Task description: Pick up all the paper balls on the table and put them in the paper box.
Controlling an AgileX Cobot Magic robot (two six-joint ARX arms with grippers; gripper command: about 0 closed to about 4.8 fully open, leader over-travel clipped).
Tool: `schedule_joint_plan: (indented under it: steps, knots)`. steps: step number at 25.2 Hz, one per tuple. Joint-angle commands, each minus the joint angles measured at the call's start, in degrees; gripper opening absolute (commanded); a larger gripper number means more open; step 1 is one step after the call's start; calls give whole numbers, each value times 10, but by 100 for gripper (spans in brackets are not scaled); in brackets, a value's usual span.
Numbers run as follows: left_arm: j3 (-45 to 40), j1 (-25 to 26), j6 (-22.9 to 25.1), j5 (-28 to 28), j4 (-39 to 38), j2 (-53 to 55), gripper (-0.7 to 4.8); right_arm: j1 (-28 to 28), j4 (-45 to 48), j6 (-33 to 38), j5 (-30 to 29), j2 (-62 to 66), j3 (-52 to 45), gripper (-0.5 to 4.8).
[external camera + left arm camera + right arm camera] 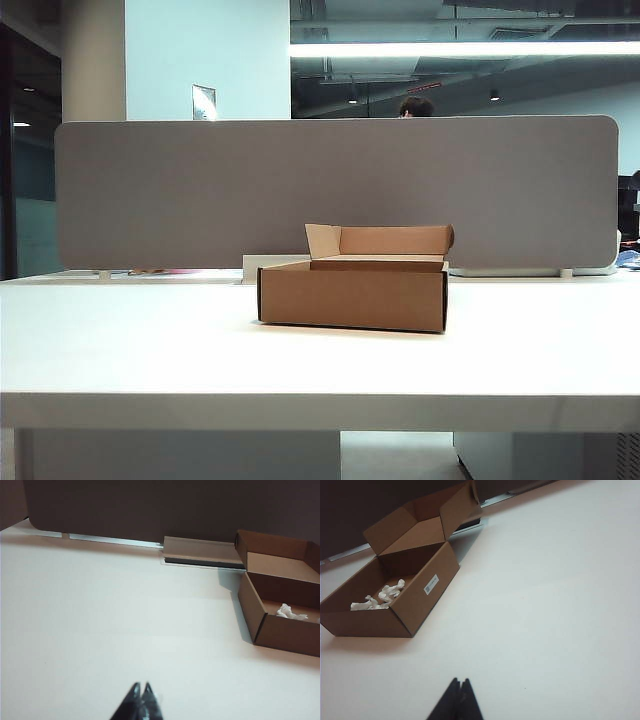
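Risk now: paper balls [382,596] (box [420,611] at ten o'clock) missed, my left gripper [141,686] and right gripper [459,681] pinched shut, empty.

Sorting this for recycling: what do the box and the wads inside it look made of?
Paper box: brown cardboard, matte, going by its folded flaps and printed label. Paper balls: thin white crumpled paper, probably tissue. Both grippers, left and right, hang shut above the table.

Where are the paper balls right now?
The paper balls lie inside the open paper box at the middle of the table, in front of the grey divider; no ball shows on the tabletop.
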Motion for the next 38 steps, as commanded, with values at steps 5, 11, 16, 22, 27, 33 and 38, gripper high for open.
schedule_joint_plan:
  steps: [5,11,16,22,27,33,38]
  knots:
    - [2,2,0,-2,7,0,-6,0,8,-3,-2,1,-3,-5]
    - [2,2,0,-2,6,0,-6,3,8,-62,22,-5,-3,-5]
    - [2,2,0,-2,6,0,-6,49,9,-97,167,-5,-3,-5]
    - [2,2,0,-2,5,0,-6,63,16,-134,162,-5,-3,-5]
    - [2,2,0,-2,5,0,-6,72,17,-161,165,-5,-3,-5]
    - [2,2,0,-2,5,0,-6,72,18,-160,165,-5,-3,-5]
    - [2,2,0,-2,5,0,-6,72,18,-160,166,-5,-3,-5]
